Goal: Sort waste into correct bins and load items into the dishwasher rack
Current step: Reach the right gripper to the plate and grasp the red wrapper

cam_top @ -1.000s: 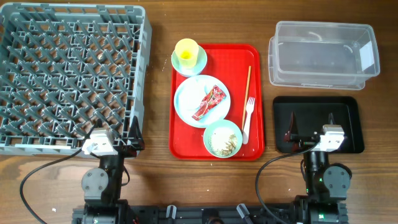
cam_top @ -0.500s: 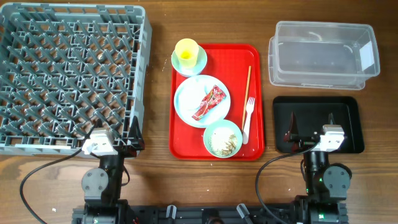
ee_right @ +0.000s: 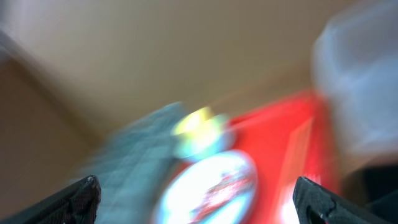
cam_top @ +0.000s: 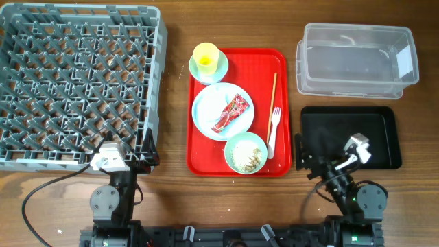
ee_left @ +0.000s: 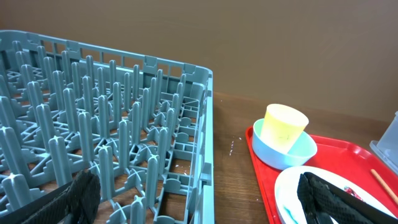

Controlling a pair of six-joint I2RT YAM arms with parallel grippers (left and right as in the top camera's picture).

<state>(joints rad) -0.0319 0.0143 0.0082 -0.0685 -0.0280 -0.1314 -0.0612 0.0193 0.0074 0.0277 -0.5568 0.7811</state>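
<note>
Gaping wide: left tool (ee_left: pixel 199 208), right tool (ee_right: pixel 202 205) | wrapper (cam_top: pixel 230 113) on plate (cam_top: pixel 206 106), well apart from both.

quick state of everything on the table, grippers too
dishwasher rack, empty
clear tub, empty
black tray, empty
yellow cup, upright in far bowl
plate, holding wrapper
near bowl, holding rice scraps
fork, flat on red tray
chopstick, flat on red tray
left gripper, open
right gripper, open

**Left arm** (cam_top: pixel 113 199) and **right arm** (cam_top: pixel 357 195): black cylindrical joint housings with grey round caps. Each carries a white wrist block (cam_top: pixel 108 158) and a thin black cable (cam_top: pixel 26 202). **Left gripper** (ee_left: pixel 196 196): black, rough-textured fingers (ee_left: pixel 71 199).
</note>
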